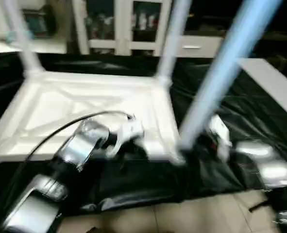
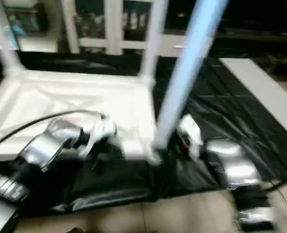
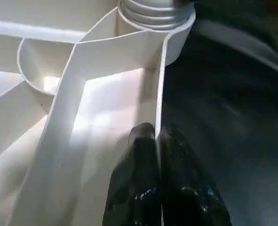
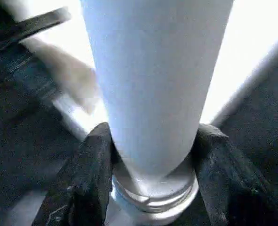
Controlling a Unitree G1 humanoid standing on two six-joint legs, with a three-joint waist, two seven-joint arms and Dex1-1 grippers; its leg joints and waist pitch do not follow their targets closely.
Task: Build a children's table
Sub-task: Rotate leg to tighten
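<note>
The children's table (image 1: pixel 85 104) lies upside down on the black-draped counter (image 1: pixel 260 126). Its corner sockets hold legs. The right hand (image 4: pixel 150 169) grips the 4 o'clock leg (image 1: pixel 221 73); the closed left hand (image 3: pixel 160 179) pinches the rim.

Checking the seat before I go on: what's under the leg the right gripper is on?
Under that leg sits its ribbed collar, at the tabletop corner. The socket inside is covered by the collar.
</note>
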